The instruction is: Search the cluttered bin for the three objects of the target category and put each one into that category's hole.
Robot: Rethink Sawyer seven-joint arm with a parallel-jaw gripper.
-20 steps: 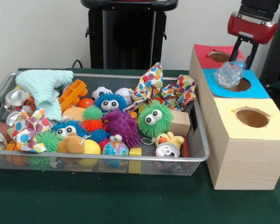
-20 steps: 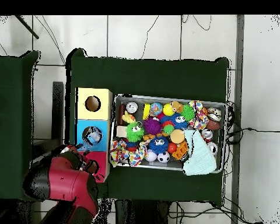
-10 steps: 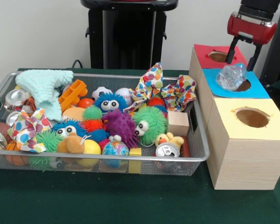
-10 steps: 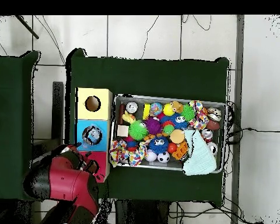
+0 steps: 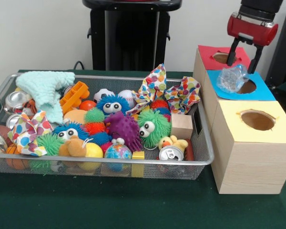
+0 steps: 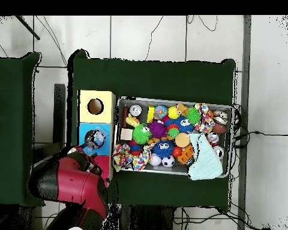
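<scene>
Gripper (image 5: 245, 51) upper right, fingers spread, empty, above red box (image 5: 212, 59). Crumpled plastic wrap (image 5: 231, 78) sits half in blue box's hole (image 5: 247, 87). Looks light, crinkly, springy; pinch bunched middle.

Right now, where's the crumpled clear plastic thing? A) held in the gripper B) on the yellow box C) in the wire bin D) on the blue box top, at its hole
D: the crumpled clear plastic lies on the blue box top at the edge of its hole, with the open gripper above it, not holding it.
</scene>
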